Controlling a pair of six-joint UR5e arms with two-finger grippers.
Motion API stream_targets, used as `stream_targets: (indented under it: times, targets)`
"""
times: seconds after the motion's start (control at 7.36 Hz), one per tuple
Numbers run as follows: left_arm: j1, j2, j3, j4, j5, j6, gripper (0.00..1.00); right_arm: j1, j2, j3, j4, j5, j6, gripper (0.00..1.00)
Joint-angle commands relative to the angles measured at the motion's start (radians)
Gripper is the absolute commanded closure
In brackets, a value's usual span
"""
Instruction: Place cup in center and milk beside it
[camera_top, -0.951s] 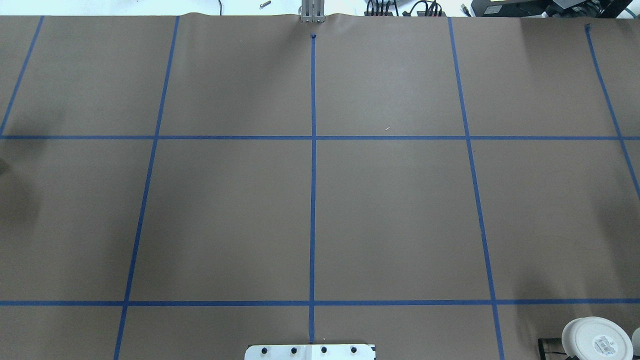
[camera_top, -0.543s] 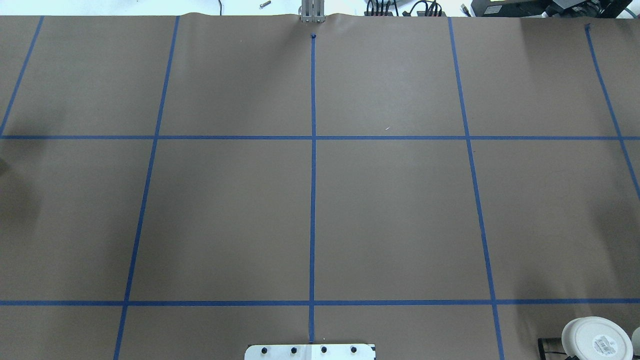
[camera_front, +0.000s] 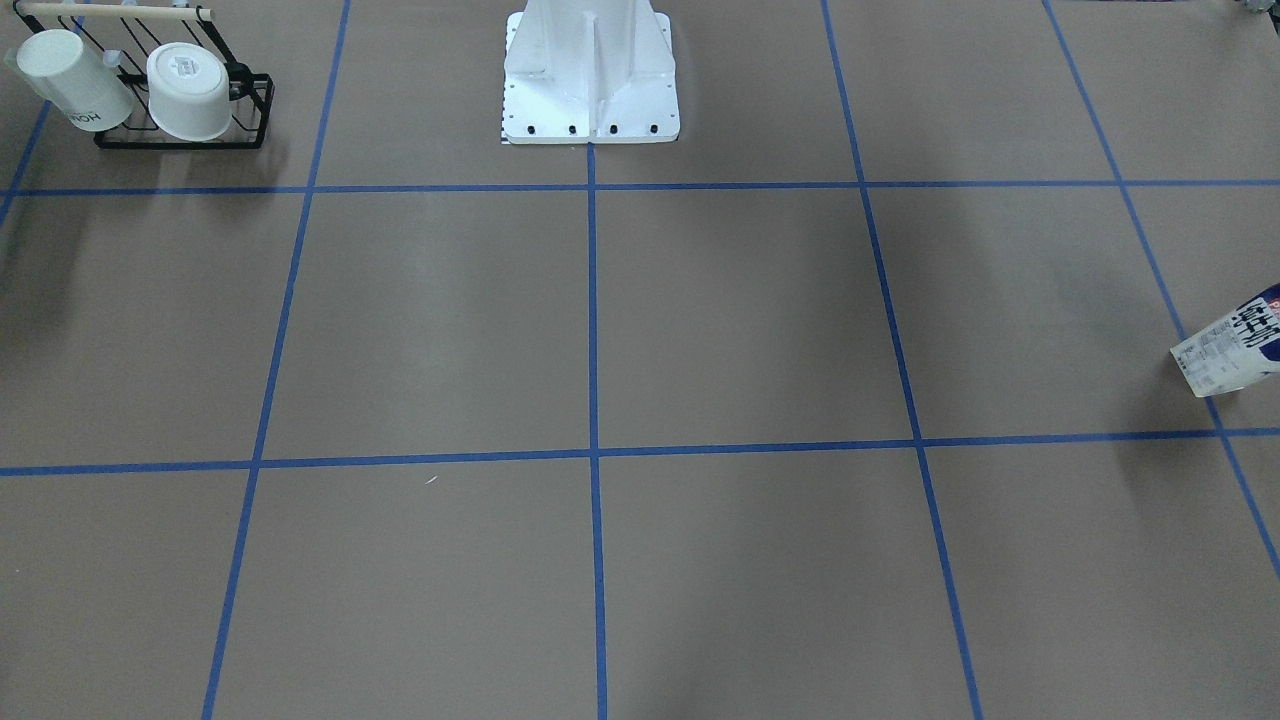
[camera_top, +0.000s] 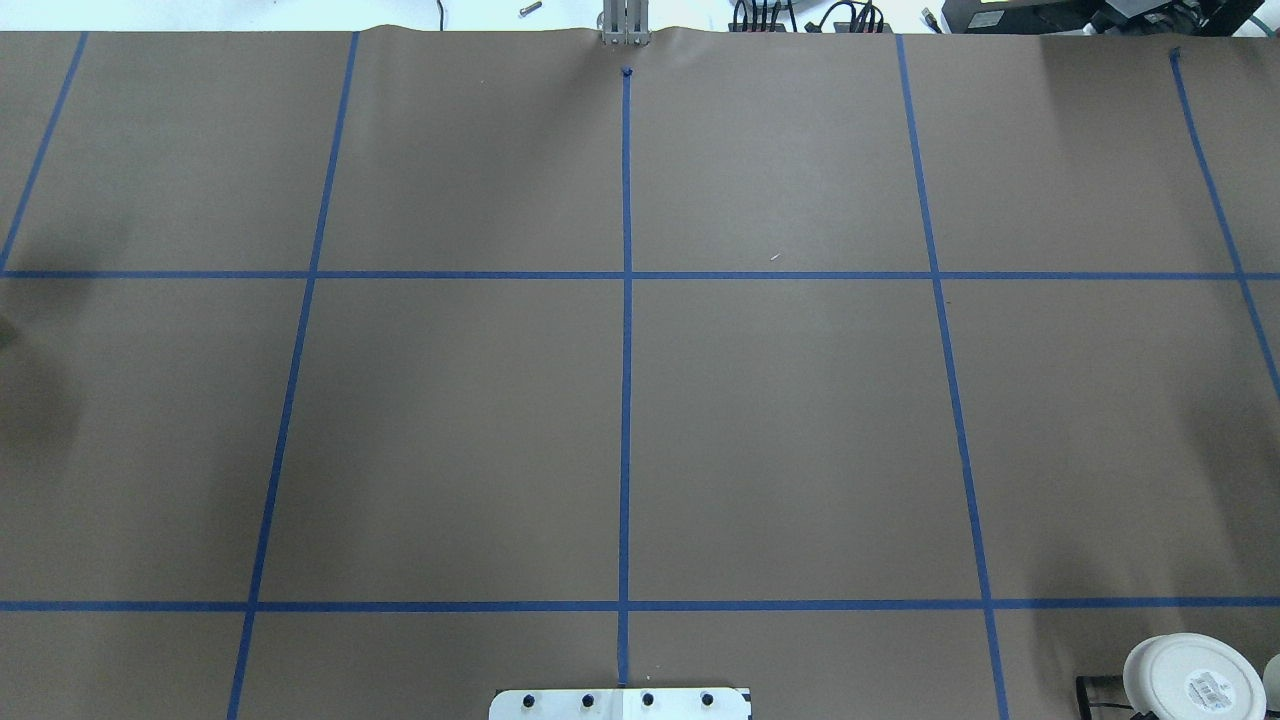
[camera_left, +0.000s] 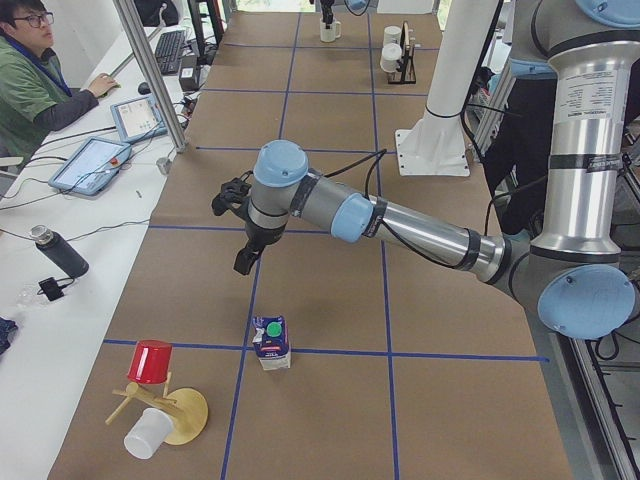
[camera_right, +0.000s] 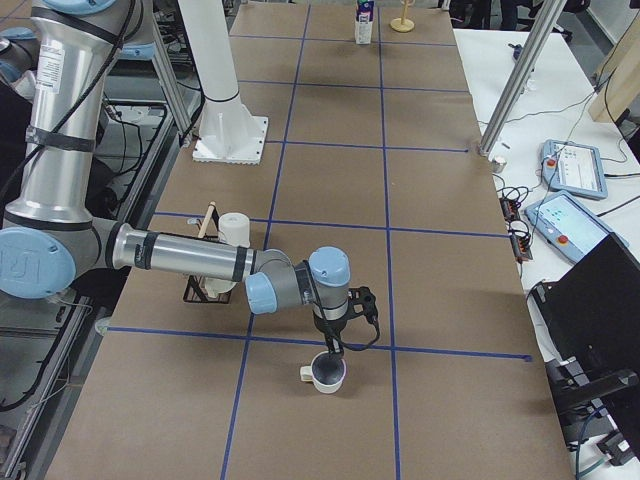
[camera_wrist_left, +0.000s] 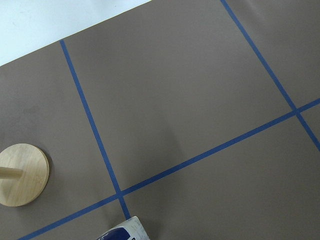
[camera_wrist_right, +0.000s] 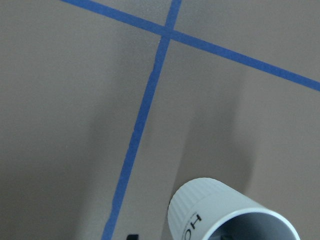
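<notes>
Cup (camera_right: 325, 373) stands upright on the tabletop (camera_right: 440, 290) toward the robot's right end, just past a blue tape line (camera_right: 450, 352). Its small handle points to the robot's side and its dark inside shows. The right end effector (camera_right: 334, 345) hangs straight over it with its tips at the rim. Touching or not: cannot tell. Fingers apart or together: apart. The right wrist view shows two dark fingertips at the bottom edge, a lettered white cup (camera_wrist_right: 220, 212) with its mouth toward the camera, and a tape crossing.

Milk (camera_left: 271, 343) stands upright at the robot's left end, on a tape crossing, green cap up. The left end effector (camera_left: 243, 262) hovers above it and further toward the middle of the tabletop, apart from the carton. Its fingers are apart. The left wrist view catches only the carton's lower part at the bottom edge.

Center (camera_top: 700, 430) is brown surface with the tape grid. Cup and milk are both well apart from it, at opposite ends.

A wire rack (camera_front: 180, 125) near the robot base (camera_front: 590, 75) holds the lettered cup and a wide white cup (camera_front: 190, 92). A wooden stand (camera_left: 185, 415) near the milk carries a red cup (camera_left: 150, 360) and a plain white cup (camera_left: 148, 433). An operator (camera_left: 30, 70) sits at the side desk.
</notes>
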Motion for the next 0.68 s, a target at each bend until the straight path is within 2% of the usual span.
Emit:
stream_targets:
  times: [0.0, 0.14, 0.27, 0.54]
  targets:
    - [0.000, 0.002, -0.001, -0.004, -0.001, 0.001, 0.01, -0.001, -0.001, -0.023, 0.002, -0.005, -0.003, 0.60]
    - [0.000, 0.002, 0.001, -0.013, -0.001, -0.001, 0.01, -0.001, -0.003, -0.034, 0.002, -0.005, -0.006, 0.87]
    - [0.000, 0.002, -0.001, -0.013, -0.001, -0.001, 0.01, -0.001, -0.005, -0.040, 0.002, -0.005, -0.008, 1.00]
    - [0.000, 0.014, -0.008, -0.014, -0.001, -0.001, 0.01, 0.001, -0.005, -0.025, 0.002, -0.001, -0.008, 1.00]
